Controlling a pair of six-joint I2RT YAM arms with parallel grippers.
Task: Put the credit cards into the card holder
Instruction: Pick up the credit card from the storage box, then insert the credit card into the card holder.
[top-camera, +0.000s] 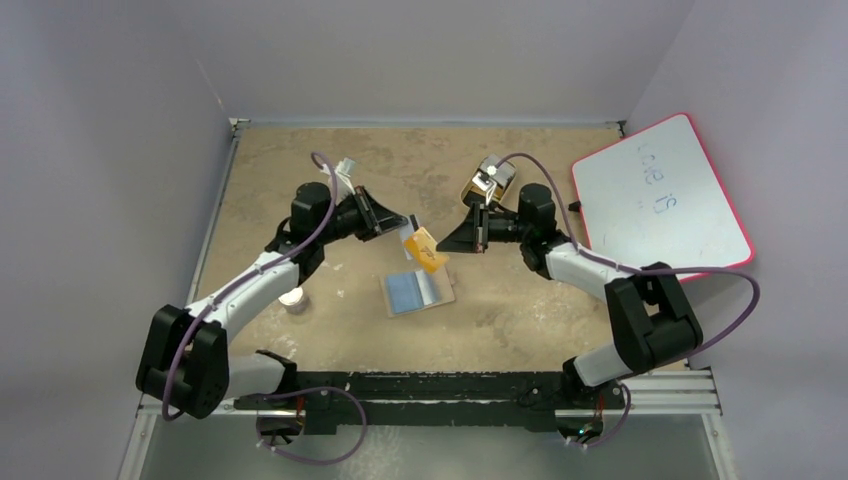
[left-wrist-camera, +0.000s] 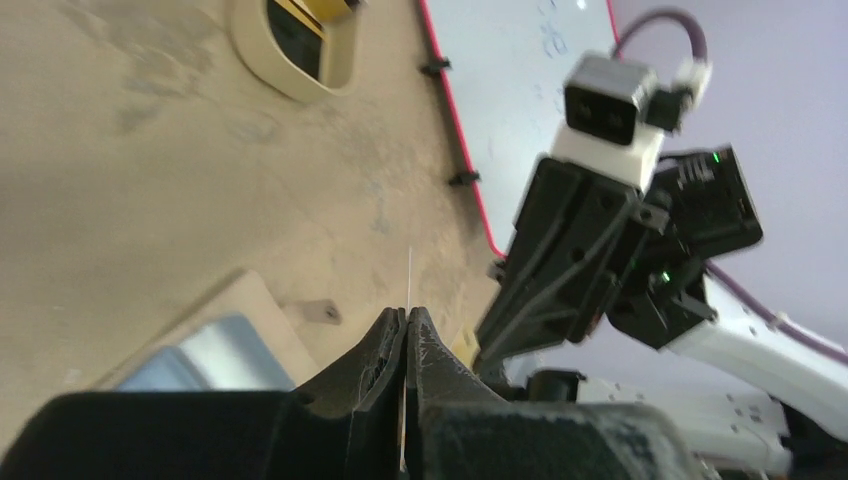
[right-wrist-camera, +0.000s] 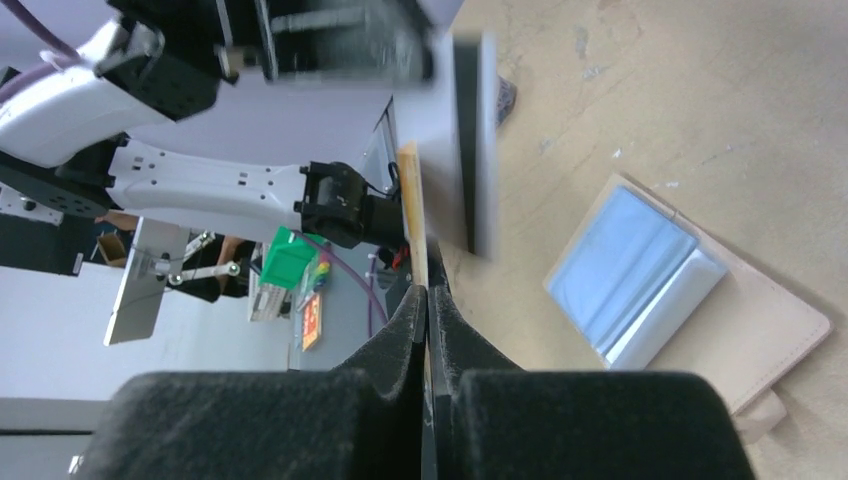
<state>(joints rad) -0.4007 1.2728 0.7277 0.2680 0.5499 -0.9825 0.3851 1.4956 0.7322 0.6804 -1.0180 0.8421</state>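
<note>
Our left gripper (left-wrist-camera: 408, 316) is pressed closed on a thin pale card (left-wrist-camera: 410, 275), which its wrist view shows only edge-on as a bright line rising from the fingertips. Facing it, our right gripper (right-wrist-camera: 428, 296) is likewise clamped tight, on an orange card (right-wrist-camera: 411, 215), also edge-on. From above, the two cards meet in the air between the grippers, the orange one lower; we cannot tell whether they touch.

Just nearer the arm bases, the card holder (right-wrist-camera: 770, 330) lies open and flat on the table (top-camera: 300, 180). Its own blue lining shows on its left panel, with a paler strip beside it that we cannot identify. The holder's edges are free on all sides.

Bare tabletop runs to the left and far side up to the walls. On the right, behind the right gripper, sits a small round-cornered container (left-wrist-camera: 255, 62). Beyond that a red-rimmed whiteboard (top-camera: 660, 200) lies at the table's right edge. A small round object (top-camera: 292, 298) sits by the left forearm.

We count two cards, one holder, one container, one whiteboard.
</note>
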